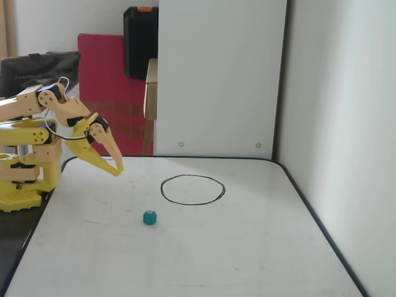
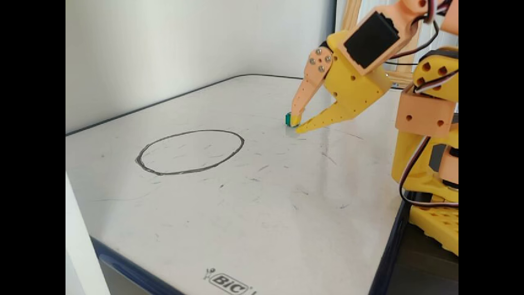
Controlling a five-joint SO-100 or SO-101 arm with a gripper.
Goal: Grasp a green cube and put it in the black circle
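Observation:
The green cube (image 1: 150, 217) lies on the whiteboard, to the left of and nearer the camera than the black circle (image 1: 162, 189). My gripper (image 1: 118, 170) hangs above the board's back left part, well apart from the cube, its yellow and peach fingers closed tip to tip with nothing between them. In the other fixed view the green cube (image 2: 290, 119) peeks out just behind my gripper (image 2: 297, 126), partly covered by a fingertip, and the black circle (image 2: 243, 142) lies to the left, with nothing inside it.
The whiteboard (image 1: 247, 247) has a dark rim. A white wall (image 1: 346, 124) runs along its right side and a white panel (image 1: 219, 74) stands behind it. My yellow base (image 1: 21, 179) sits off the board's left edge.

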